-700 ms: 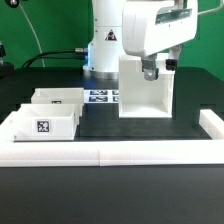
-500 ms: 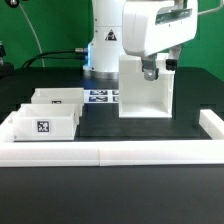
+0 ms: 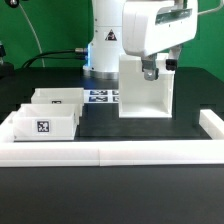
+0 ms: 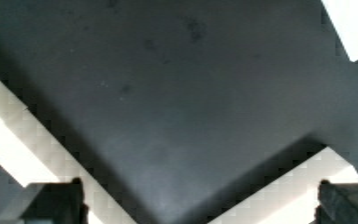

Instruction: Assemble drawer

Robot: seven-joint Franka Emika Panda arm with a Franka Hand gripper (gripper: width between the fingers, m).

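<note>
The fingers [image 3: 150,71] are held wide open and empty in front of the shell [image 3: 145,98], so a tray [image 3: 45,122] must likely be fetched next

White box shell [image 3: 145,95]; white trays [image 3: 62,118] with black-white square tags [image 3: 42,127]; black table [image 3: 140,136].

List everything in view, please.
tall box: one, white, upright, right of centre in the exterior view
small trays: two, white, exterior view's left, one behind the other
marker board: one, white with black tags, flat between trays and tall box
low wall: one, white, along the table's near and side edges
table: one, black, under everything
robot arm: one, white, behind the tall box
gripper: one, dark fingers, open, empty, in front of the tall box
</note>
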